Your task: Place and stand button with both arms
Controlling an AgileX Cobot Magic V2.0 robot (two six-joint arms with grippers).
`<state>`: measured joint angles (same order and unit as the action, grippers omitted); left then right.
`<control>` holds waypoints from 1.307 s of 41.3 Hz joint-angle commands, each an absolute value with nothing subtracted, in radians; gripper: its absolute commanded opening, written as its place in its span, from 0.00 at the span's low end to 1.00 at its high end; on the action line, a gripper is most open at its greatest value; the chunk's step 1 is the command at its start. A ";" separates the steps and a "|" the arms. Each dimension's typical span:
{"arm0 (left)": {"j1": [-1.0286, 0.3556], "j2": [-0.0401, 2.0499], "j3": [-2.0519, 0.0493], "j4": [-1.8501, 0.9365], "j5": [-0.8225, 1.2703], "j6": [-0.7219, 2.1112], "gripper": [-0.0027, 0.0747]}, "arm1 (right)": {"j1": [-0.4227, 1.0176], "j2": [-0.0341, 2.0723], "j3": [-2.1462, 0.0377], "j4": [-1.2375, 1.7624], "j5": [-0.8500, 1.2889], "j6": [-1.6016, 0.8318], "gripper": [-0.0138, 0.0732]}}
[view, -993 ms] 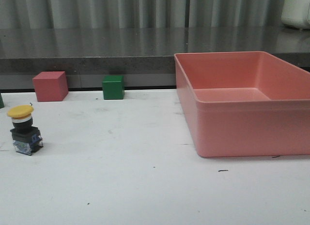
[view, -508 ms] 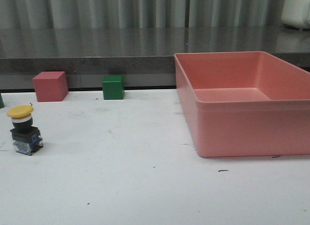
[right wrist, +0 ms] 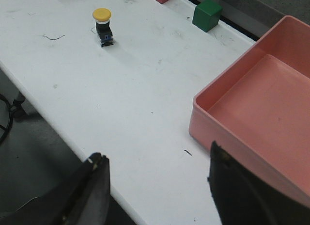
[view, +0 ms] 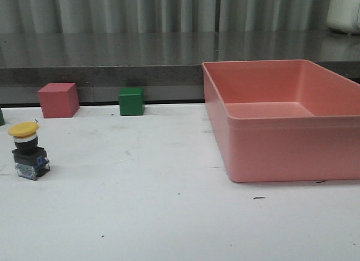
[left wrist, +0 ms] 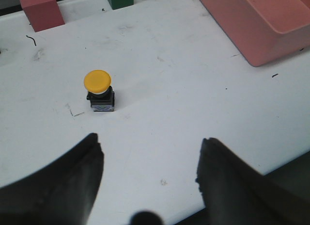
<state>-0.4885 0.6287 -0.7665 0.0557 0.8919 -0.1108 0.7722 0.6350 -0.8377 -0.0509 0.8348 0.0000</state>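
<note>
The button (view: 27, 151) stands upright on the white table at the left, yellow cap up, on its dark blocky base. It also shows in the left wrist view (left wrist: 99, 91) and the right wrist view (right wrist: 103, 26). My left gripper (left wrist: 150, 145) is open and empty, held above the table's near edge, well short of the button. My right gripper (right wrist: 157, 162) is open and empty, above the table's front edge beside the pink bin, far from the button. Neither arm shows in the front view.
A large pink bin (view: 281, 131) fills the right side of the table; its corner is close to my right gripper (right wrist: 232, 133). A red cube (view: 58, 99) and a green cube (view: 131, 100) stand along the back edge. A dark ledge runs behind.
</note>
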 commanded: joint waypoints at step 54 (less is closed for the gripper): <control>-0.330 0.544 -0.758 0.050 0.733 -0.110 0.01 | 0.768 0.635 -0.861 -0.062 0.761 -0.007 0.08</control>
